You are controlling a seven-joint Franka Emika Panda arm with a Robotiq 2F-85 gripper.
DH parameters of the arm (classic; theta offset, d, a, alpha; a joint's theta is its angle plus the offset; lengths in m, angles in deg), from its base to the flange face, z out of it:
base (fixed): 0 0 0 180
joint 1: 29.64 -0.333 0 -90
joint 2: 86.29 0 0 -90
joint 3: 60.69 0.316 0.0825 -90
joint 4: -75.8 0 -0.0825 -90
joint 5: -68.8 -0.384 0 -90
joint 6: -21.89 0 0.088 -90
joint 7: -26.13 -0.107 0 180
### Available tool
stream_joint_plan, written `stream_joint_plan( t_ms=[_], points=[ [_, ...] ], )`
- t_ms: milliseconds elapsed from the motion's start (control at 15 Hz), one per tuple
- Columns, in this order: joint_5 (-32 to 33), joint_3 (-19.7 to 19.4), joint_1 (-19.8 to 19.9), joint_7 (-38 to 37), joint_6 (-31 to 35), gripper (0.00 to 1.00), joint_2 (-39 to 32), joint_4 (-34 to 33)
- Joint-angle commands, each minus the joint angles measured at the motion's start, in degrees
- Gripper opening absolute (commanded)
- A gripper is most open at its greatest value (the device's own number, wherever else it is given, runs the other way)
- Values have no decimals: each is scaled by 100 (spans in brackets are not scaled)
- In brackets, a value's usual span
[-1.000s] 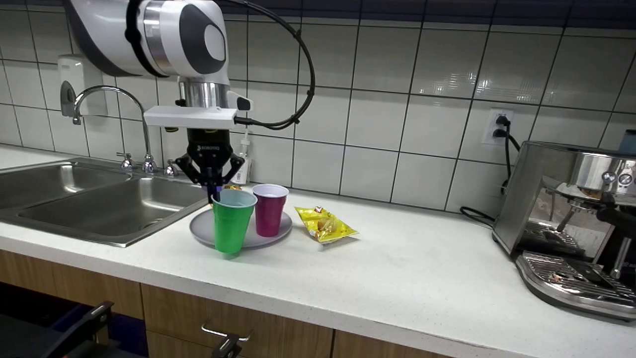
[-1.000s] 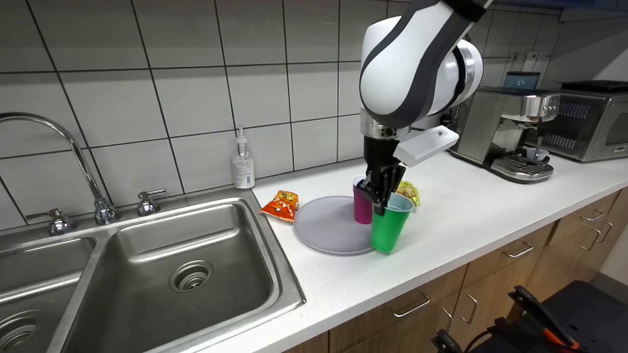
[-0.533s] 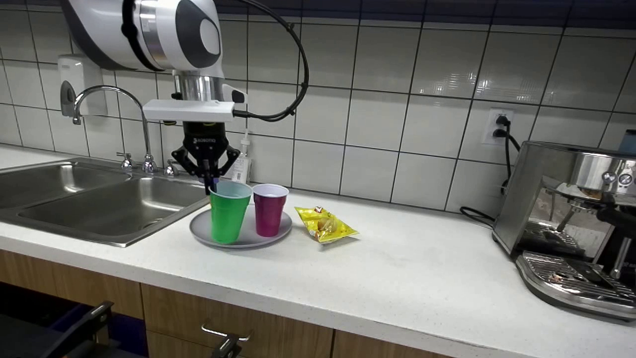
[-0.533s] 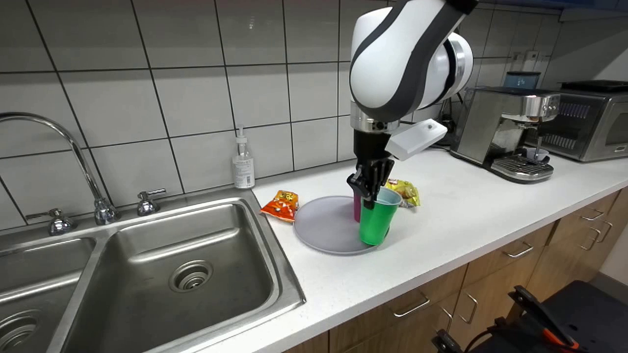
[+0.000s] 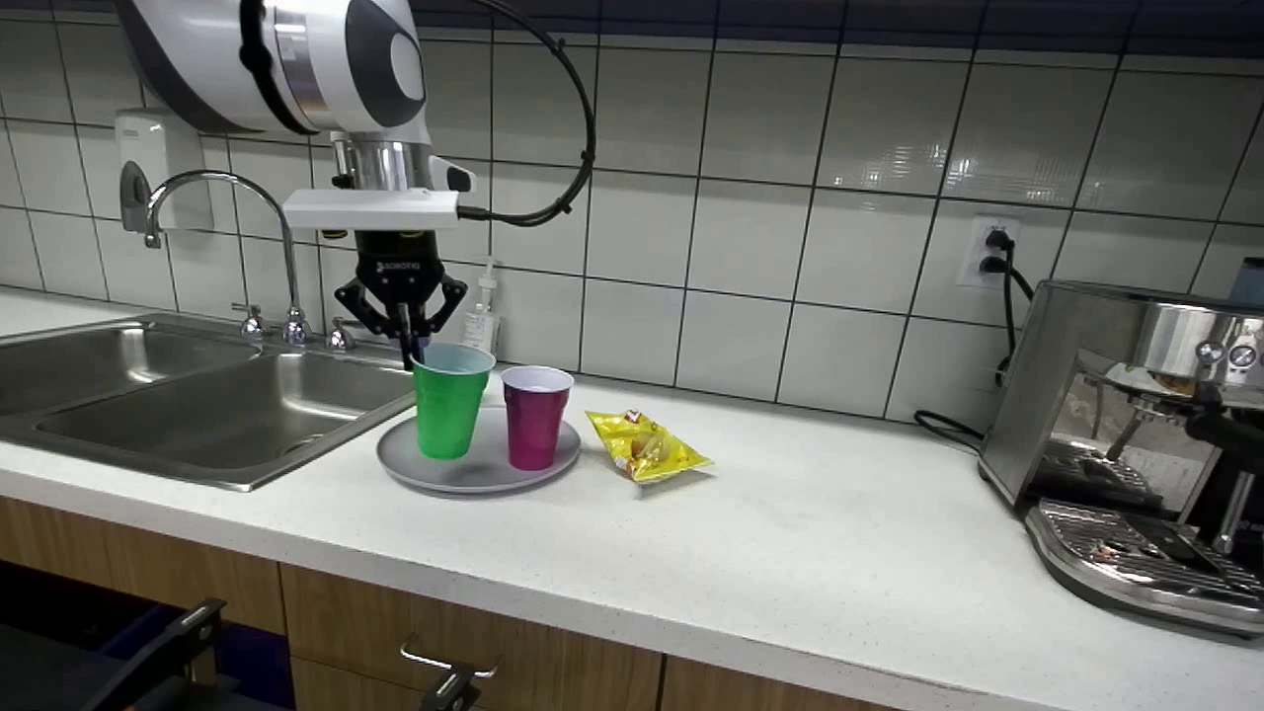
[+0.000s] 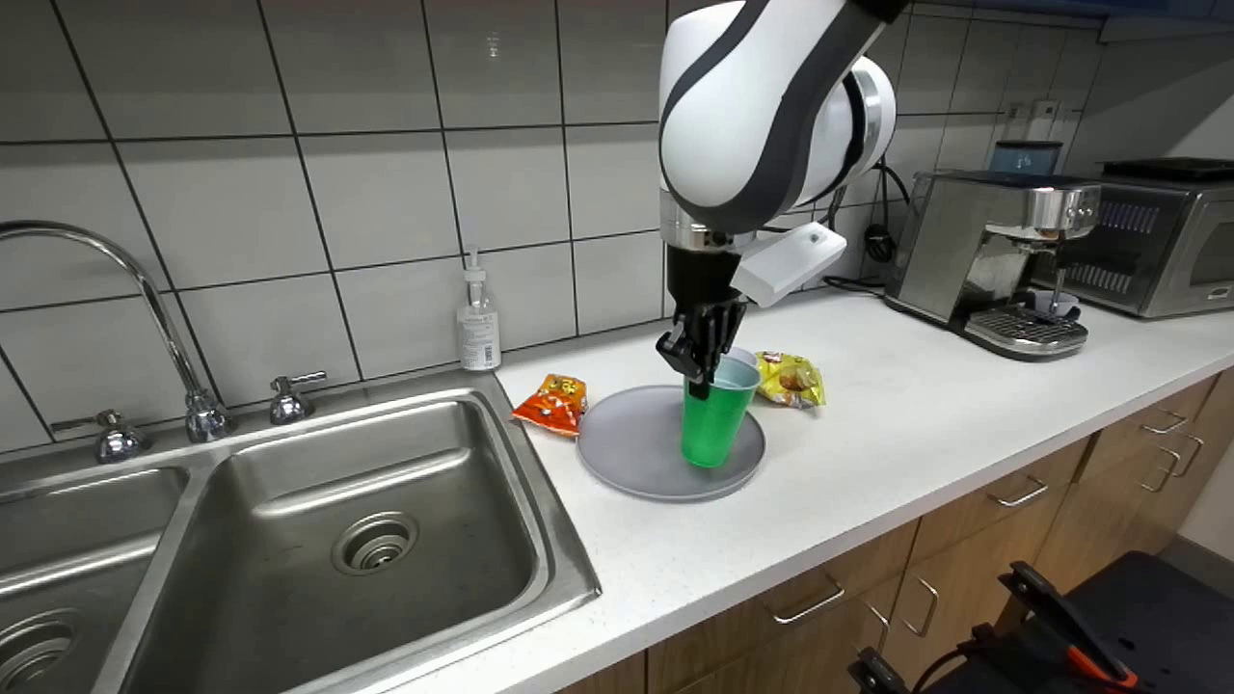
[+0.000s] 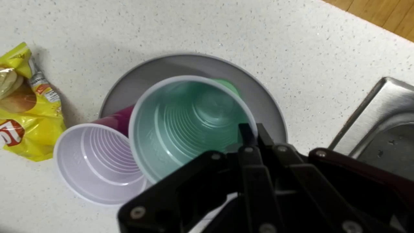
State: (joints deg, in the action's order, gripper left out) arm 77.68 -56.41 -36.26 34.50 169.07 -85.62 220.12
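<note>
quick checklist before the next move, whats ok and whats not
1. Fingers closed on the rim of the green cup, one inside, one outside: ok
2. Green cup upright: not ok, tilted
3. Its base over the grey plate: ok
4. Base clear of the plate: cannot tell
5. Magenta cup upright, apart from the green cup: ok
6. Yellow snack bag off the plate: ok

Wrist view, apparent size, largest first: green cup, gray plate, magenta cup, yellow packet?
1. Gray plate, by outline; partly covered
2. Green cup
3. Magenta cup and yellow packet: unranked; they look close in size, and the packet is cut off by the frame
</note>
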Motion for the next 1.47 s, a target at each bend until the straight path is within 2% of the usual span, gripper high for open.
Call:
stream_joint_plan(
  t_ms=[0,533,1400],
  points=[
    [291,81,13,15,-23,1,-203,-258],
    [598,139,-89,-47,-38,1,-496,-489],
    [1245,155,-183,-102,-18,1,-628,-478]
  ],
)
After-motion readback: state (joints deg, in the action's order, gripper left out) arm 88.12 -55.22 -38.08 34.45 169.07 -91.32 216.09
